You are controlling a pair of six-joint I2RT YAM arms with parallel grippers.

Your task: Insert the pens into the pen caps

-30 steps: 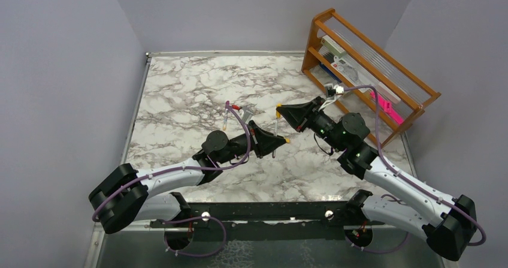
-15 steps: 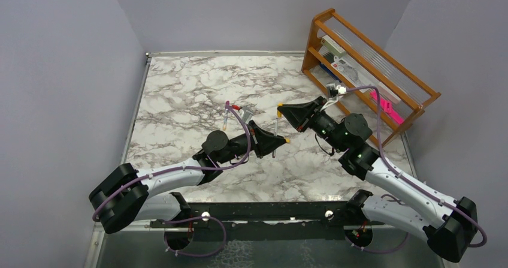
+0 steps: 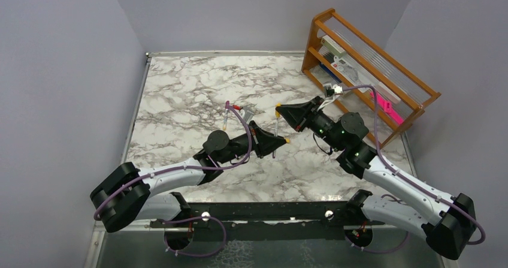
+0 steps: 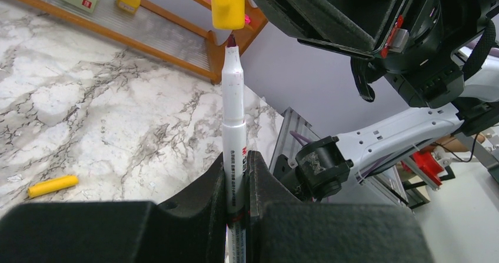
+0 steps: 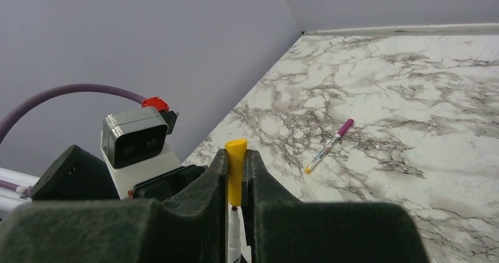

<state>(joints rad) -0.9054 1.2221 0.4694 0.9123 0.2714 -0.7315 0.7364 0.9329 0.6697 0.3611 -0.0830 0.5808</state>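
left jaws closed on a pen (image 4: pixel 233 98), gripped at mid-barrel and held upright above the bench (image 4: pixel 117 116). right jaws closed on a yellow cap (image 4: pixel 227 4), mouth down, directly over the pen's dark tip (tip just at the mouth, not seated). a loose cap (image 4: pixel 53 185), also yellow, and a second pen (image 5: pixel 329 146) lie on the bench.

left tool (image 4: pixel 236 162) clamped, right tool (image 5: pixel 235 158) clamped
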